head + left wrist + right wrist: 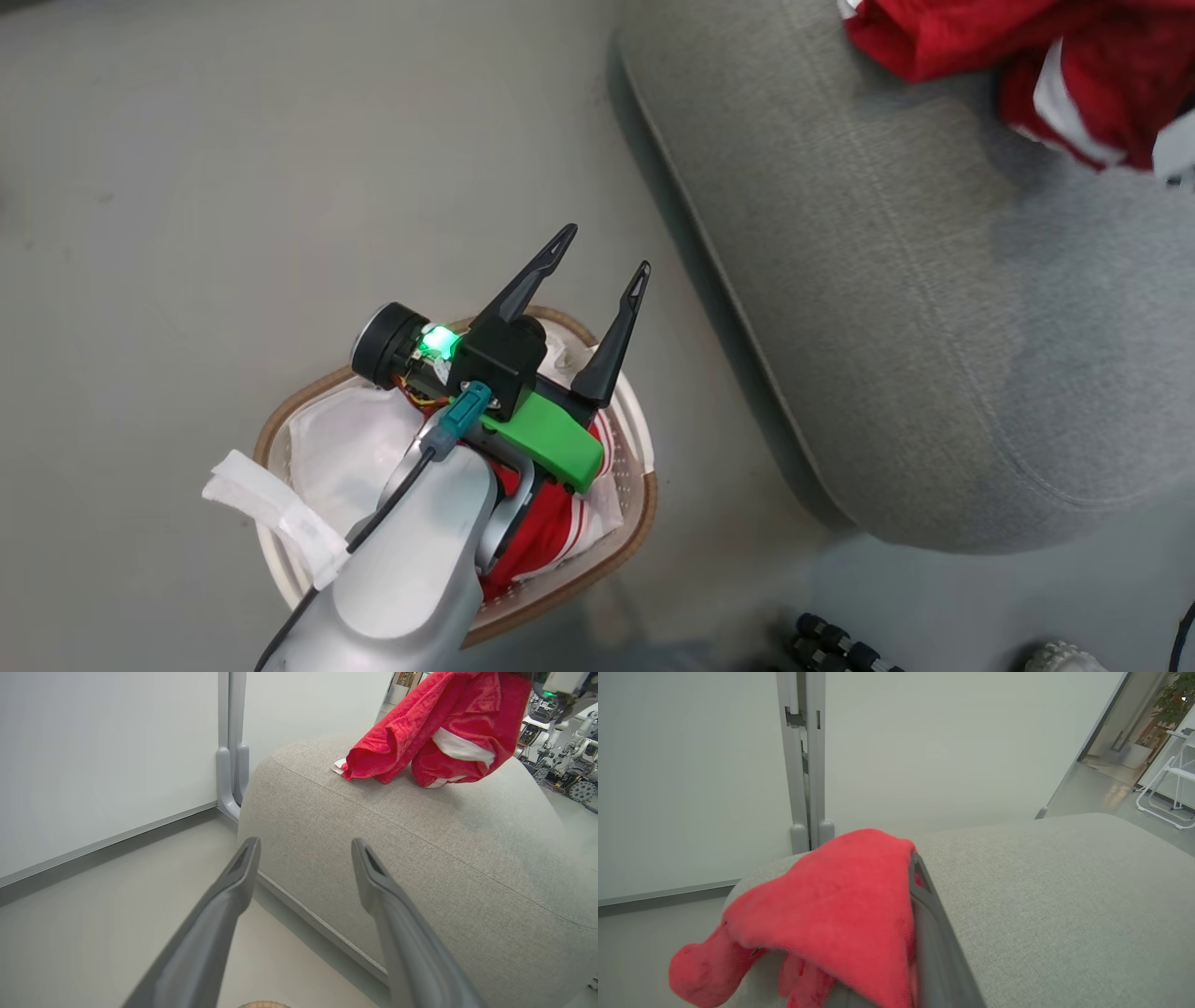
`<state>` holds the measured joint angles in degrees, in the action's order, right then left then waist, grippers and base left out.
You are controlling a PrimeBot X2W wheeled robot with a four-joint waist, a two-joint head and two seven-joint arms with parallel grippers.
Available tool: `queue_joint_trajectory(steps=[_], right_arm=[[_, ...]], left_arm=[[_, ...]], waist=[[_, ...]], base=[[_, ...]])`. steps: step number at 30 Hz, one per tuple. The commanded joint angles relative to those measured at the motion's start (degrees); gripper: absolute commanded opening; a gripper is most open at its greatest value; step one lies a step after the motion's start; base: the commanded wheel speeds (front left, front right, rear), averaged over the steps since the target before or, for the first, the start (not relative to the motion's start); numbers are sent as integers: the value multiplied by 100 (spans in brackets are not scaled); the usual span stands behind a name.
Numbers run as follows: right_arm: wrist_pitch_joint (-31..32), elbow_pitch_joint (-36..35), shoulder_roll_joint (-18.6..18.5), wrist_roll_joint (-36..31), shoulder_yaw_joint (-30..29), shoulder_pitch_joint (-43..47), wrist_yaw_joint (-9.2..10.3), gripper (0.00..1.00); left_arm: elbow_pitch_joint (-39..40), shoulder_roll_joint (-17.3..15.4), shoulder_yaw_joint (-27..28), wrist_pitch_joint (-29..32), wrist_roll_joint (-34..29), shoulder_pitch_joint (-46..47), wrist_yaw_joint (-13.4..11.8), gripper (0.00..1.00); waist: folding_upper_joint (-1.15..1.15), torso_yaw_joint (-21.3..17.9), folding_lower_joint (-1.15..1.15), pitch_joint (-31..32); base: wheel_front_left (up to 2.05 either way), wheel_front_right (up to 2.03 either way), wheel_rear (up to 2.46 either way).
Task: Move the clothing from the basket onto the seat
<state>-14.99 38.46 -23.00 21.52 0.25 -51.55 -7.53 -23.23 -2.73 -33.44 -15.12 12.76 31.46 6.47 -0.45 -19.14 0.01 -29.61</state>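
The right gripper (916,868) is clenched on a red garment (831,905). The cloth drapes over its fingers, so only one dark finger (931,924) shows in the right wrist view. In the left wrist view this garment (434,723) hangs from the gripper at the upper right. Its lower folds and white trim touch the top of the seat (420,858), near the seat's rounded corner on the wall side.

The left gripper (605,250) is released, its two long fingers spread wide and holding nothing. It hovers above the basket (644,504) without touching it, and its tips point past the brown rim toward the seat's side wall.

The basket stands on the grey floor (187,187) just beside another rounded corner of the seat, with a strip of floor between them. Inside it, a second red garment (546,532) with white stripes lies against the seat-side wall, on the white liner (345,439). In the head view the left arm's pale forearm (420,560) and green wrist housing (551,443) cover much of this garment and the basket's middle.

White wall panels (93,742) joined by a grey post (231,742) stand behind the seat.
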Motion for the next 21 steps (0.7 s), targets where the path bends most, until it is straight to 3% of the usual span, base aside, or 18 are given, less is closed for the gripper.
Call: queue_joint_trajectory(steps=[1, 2, 3, 4, 5, 6, 16, 21], right_arm=[[-26, 135, 21, -67, -122, 169, 8, 0], [-25, 233, 36, -124, -192, 246, 8, 0], [-26, 321, 73, -171, -294, 344, 8, 24], [-26, 375, 100, -184, -385, 428, 8, 42], [-26, 414, 141, -200, -485, 540, 7, 96], [-26, 450, 179, -253, -526, 640, 7, 100], [-26, 312, 450, -407, -897, 1780, 8, 100], [-26, -14, 538, -455, -698, 2313, 8, 100]], left_arm=[[-21, -29, 32, -3, -61, 81, -29, 100], [-24, -28, 41, -3, -60, 73, -28, 100], [-37, -29, 61, -3, -80, 59, -27, 100], [-42, -29, 93, -3, -92, 37, -28, 100], [-53, -30, 141, -3, -90, -12, -36, 100], [-62, -30, 178, -3, -102, -55, -39, 100], [-132, -29, 641, -3, -57, -483, -3, 100], [-86, -30, 849, -3, 8, -752, -54, 100]], waist=[[45, 339, -1, -310], [45, 359, -1, -311], [45, 378, -1, -305], [45, 387, -1, -292], [45, 392, -1, -267], [45, 388, -1, -241], [45, 262, -1, 372], [45, 281, -1, 775]], base=[[0, 0, 0], [0, 0, 0], [0, 0, 0], [0, 0, 0], [0, 0, 0], [0, 0, 0], [0, 0, 0], [0, 0, 0]])
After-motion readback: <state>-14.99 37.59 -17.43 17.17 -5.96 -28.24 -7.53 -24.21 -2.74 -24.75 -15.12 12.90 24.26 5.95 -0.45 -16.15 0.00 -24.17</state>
